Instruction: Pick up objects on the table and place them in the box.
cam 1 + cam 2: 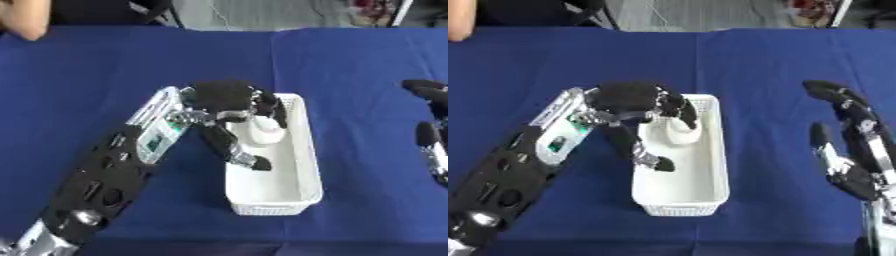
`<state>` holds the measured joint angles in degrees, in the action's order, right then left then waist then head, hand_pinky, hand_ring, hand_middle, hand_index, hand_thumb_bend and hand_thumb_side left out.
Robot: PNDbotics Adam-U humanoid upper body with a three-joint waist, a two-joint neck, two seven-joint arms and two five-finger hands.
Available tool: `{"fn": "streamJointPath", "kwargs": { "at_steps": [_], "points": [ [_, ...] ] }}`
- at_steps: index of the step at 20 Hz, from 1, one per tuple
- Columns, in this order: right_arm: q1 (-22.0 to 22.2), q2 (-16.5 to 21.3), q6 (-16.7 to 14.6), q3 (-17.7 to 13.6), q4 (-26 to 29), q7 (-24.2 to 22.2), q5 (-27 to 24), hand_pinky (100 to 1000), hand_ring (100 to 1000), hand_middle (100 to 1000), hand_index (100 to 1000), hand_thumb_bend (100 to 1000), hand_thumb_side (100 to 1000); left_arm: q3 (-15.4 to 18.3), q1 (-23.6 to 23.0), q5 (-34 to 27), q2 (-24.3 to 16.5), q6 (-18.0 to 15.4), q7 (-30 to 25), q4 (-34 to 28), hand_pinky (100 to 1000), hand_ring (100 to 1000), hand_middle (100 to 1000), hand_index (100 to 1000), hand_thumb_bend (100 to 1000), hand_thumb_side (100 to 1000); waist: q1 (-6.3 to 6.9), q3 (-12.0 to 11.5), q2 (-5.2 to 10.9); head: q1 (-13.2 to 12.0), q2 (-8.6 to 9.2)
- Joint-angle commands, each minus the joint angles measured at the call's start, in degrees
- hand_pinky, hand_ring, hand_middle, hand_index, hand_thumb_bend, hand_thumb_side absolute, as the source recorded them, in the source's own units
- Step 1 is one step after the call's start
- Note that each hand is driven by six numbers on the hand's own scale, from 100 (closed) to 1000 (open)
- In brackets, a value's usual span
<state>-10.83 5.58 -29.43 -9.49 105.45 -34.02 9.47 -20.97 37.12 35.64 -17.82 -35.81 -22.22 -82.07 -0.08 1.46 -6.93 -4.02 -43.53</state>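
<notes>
A white rectangular box (302, 165) stands on the blue table. My left hand (229, 102) reaches over the box's far end, its fingers reaching over a small white object (266, 133) inside the box. The thumb (238, 152) stretches in over the box's left wall. My right hand (852, 150) rests open at the right edge of the table, fingers bent and pointing left, holding nothing.
The blue cloth covers the whole table (105, 75). A person's arm (24, 20) shows at the far left corner. Chair legs and floor lie beyond the far edge.
</notes>
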Motion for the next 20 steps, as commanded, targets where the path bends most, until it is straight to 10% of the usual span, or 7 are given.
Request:
{"fn": "streamJointPath", "kwargs": {
  "at_steps": [1,10,20],
  "points": [
    [-0.2,0.6,-0.6,-0.3,0.7,-0.6,0.0,1000,901,845,863,126,566,4.3,-1.1,-6.1,-1.3,5.1,2.2,-5.5,568,614,786,752,245,910,-0.05,-0.2,0.66,0.1,0.75],
    [-0.4,0.6,-0.3,-0.7,0.9,-0.1,0.4,1000,901,844,863,127,566,16.7,-14.1,-34.3,-5.5,24.1,8.3,-24.6,486,600,807,684,163,938,0.09,-1.0,0.46,1.4,1.24],
    [-0.5,0.7,-0.2,-0.9,1.0,0.2,0.8,1000,900,844,863,126,566,26.1,-22.2,-41.9,-1.8,33.9,14.4,-31.2,465,600,812,668,154,964,0.26,-1.5,0.35,1.9,1.4]
  ]
}}
